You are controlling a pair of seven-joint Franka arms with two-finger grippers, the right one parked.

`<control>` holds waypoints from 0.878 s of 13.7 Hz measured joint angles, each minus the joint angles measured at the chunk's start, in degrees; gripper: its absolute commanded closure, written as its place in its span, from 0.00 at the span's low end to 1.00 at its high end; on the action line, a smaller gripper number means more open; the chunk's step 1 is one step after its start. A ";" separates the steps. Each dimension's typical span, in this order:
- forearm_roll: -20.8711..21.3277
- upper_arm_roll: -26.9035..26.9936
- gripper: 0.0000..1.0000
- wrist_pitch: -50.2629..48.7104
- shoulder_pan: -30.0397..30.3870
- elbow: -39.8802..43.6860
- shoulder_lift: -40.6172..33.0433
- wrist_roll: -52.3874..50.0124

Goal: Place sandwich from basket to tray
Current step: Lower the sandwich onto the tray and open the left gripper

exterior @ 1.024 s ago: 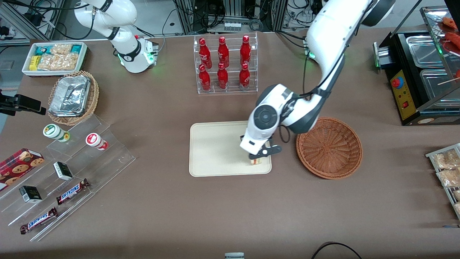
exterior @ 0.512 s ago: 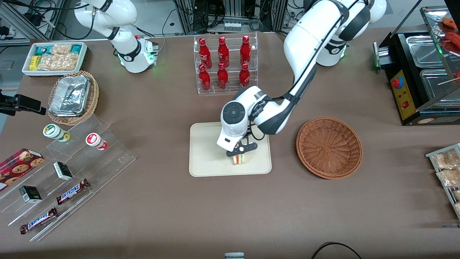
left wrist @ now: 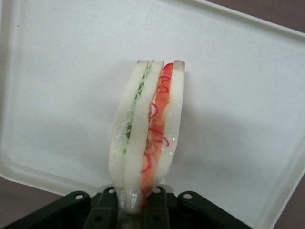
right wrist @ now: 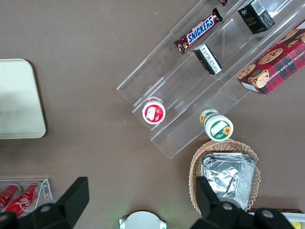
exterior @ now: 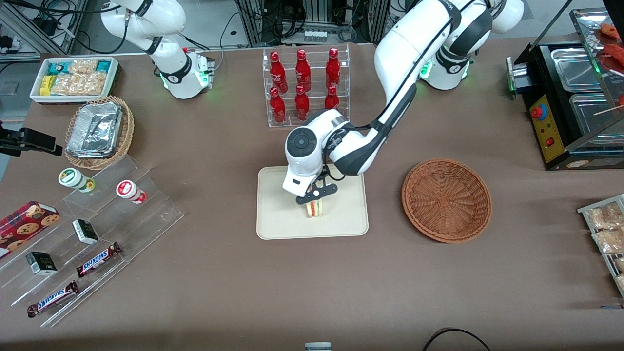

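Cream tray lies under the gripper, w/ the fingers clamped on the sandwich at its narrow end; sandwich hangs edge-down from the fingers over the tray's middle, filling layers showing red, orange, green; can't tell if it touches the tray; wicker basket sits beside the tray, apart from the fingers, toward the working arm's end.
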 measured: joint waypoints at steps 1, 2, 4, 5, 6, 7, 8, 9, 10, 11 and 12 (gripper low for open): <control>0.62 0.00 1.00 0.00 -0.09 0.45 0.58 -0.44; 0.99 0.03 1.00 0.00 -0.09 0.91 1.21 -0.70; 1.41 0.13 0.74 0.01 -0.09 2.05 2.43 -0.81; 1.42 0.16 0.01 0.01 -0.09 2.61 2.91 -0.81; 1.43 0.16 0.00 0.01 -0.09 3.03 3.18 -0.81; 1.44 0.16 0.00 0.01 -0.09 3.24 3.24 -0.81; 1.45 0.16 0.00 0.01 -0.09 3.44 3.23 -0.80; 1.46 0.16 0.00 -0.02 -0.09 3.73 3.24 -0.80; 1.46 0.16 0.00 -0.04 -0.09 4.06 3.21 -0.80; 1.46 0.16 0.00 -0.15 -0.09 4.52 3.13 -0.81; 1.46 0.18 0.00 -0.76 -0.06 5.18 2.83 -0.81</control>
